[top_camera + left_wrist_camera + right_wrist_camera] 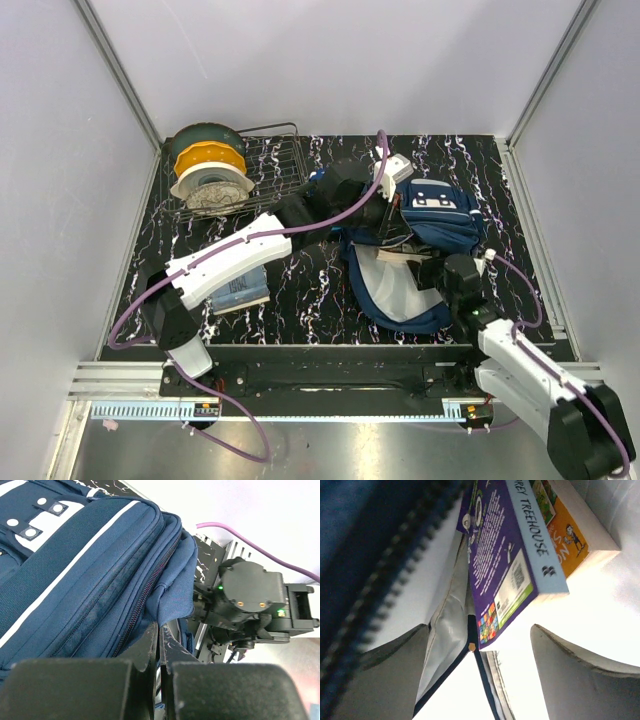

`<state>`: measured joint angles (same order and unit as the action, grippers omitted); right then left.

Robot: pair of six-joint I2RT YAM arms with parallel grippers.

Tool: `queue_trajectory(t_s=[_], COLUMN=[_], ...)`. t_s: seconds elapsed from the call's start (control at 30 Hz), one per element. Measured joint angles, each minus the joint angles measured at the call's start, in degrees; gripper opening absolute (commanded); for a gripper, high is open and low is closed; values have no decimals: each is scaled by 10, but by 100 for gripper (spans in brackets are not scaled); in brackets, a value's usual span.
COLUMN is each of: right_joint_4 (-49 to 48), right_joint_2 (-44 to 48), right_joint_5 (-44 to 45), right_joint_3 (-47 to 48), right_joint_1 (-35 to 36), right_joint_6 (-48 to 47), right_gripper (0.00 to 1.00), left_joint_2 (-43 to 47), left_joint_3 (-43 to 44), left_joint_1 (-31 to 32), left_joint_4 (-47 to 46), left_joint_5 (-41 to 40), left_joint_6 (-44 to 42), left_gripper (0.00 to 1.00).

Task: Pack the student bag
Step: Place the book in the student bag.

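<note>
You see a black marbled table between pale walls. The left gripper is closed beside the student bag. The right gripper is spread wide.

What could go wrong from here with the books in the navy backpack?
1. The purple paperback book sits tilted within the open right pincer; backing out carelessly could drag it from the large navy blue fabric backpack.
2. The shut left pincer pinches only a thin fold of the backpack's edge; if that slips, the opening may collapse onto the right pincer.
3. The backpack's zip runs close beside the right pincer and could snag it.
</note>
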<state>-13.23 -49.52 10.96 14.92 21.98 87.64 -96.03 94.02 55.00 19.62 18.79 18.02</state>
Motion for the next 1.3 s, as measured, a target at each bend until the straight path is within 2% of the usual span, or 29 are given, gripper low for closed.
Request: queue_trajectory(t_s=[0.13,0.17,0.27,0.3,0.37,0.47,0.67,0.83,0.9,0.93,0.97,1.23,1.3], right_joint_4=[78,90,101,101,100,81,8,-54,-62,-63,-61,46,95], right_joint_2=[97,113,129,124,105,55,-103,-153,-146,-135,-123,74,131], right_joint_5=[-1,-2,-4,-5,-5,-5,-17,-36,-45,-49,-51,-79,-94], right_joint_3=[-9,-16,-36,-41,-43,-41,0,14,13,12,11,2,1], right_joint_1=[0,0,0,0,0,0,-1,-5,-6,-7,-7,-7,-7], right_joint_6=[-13,-14,-14,-13,-13,-10,-16,-19,-25,-29,-31,-73,-87], right_gripper=[83,73,58,43,39,39,40,44,51,63,68,70,71], left_joint_2=[0,0,0,0,0,0,0,0,0,0,0,0,0], left_joint_3=[0,0,0,0,0,0,0,0,0,0,0,0,0], left_joint_1=[0,-1,-1,-2,-2,-3,-3,-4,-4,-4,-4,-6,-7], left_joint_4=[0,0,2,2,2,1,2,0,0,0,0,0,0], left_joint_5=[0,1,3,3,3,3,3,3,3,3,3,5,5], left_joint_6=[0,0,1,1,3,6,7,7,7,7,7,7,7], left_gripper=[0,0,0,0,0,0,0,0,0,0,0,1,6])
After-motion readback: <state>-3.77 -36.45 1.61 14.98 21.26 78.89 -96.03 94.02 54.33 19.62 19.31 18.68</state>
